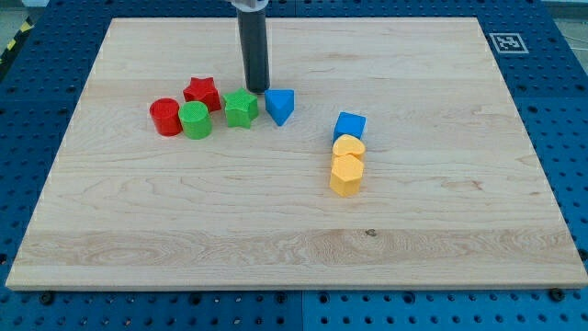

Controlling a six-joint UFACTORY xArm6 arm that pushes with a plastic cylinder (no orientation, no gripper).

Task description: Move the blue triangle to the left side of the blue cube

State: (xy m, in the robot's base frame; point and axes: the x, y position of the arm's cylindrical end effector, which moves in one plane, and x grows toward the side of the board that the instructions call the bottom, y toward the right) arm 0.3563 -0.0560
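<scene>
Camera view: the robot's tip [256, 89] sits on the table [294, 230], just above-left of the blue triangle [281, 106] and beside the green star-like block [241, 108]. The tool is a bare rod, holding nothing. The blue cube [349, 126] lies to the right. A short, gentle rightward-down push should suffice, stopping short of the cube.

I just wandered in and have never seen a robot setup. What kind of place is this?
Probably a robotics lab bench. A wooden board rests on a blue perforated table, a printed square marker sits in its corner, and my tip stands between the green star and blue triangle.
</scene>
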